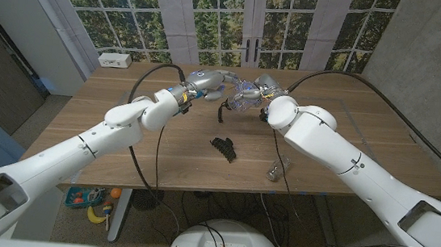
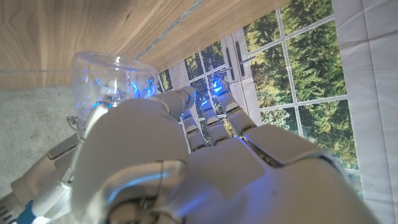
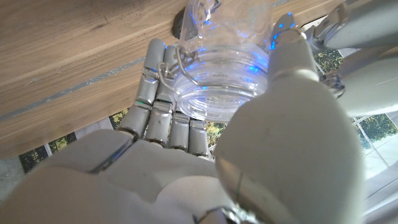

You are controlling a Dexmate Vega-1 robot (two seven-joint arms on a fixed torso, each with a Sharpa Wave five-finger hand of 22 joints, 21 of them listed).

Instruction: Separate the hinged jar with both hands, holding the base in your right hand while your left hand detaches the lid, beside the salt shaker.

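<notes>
The clear glass hinged jar is held up over the far middle of the table, between my two hands. My right hand grips its neck, fingers behind the glass and thumb in front, with the wire clasp showing at the side. My left hand reaches in from the other side, its thumb and fingers part open near the jar. A dark part hangs below the jar. The small glass salt shaker lies near the table's front edge, to the right.
A black object lies on the wooden table in front of the hands. A white power strip sits at the far left corner. Black cables run along both arms. Windows stand behind the table.
</notes>
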